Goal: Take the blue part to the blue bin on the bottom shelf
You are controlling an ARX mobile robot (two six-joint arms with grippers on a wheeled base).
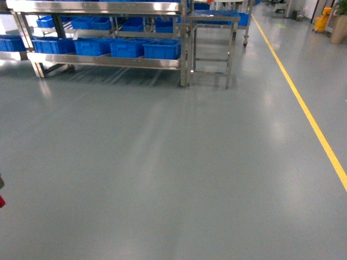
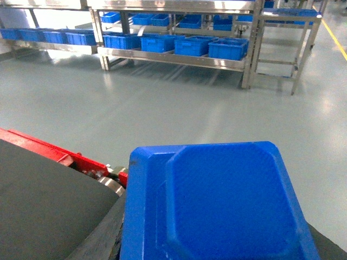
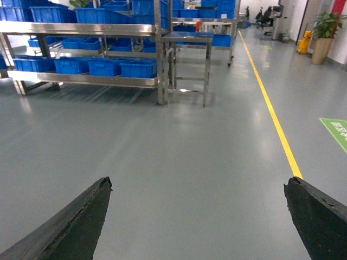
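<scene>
While the head view showed mostly gray floor [image 1: 162,162], the bottom shelf [image 1: 103,60] sat at 11 o'clock, blue bins [image 1: 145,49] on it.

Left wrist view: blue part [image 2: 227,203] filled the near frame at 6 o'clock; fingers partly hidden, gripping it.

Right wrist view: right gripper [image 3: 198,216] fingers [image 3: 76,225] wide apart, nothing between. Yellow line [image 3: 274,116] at 1 o'clock.
</scene>
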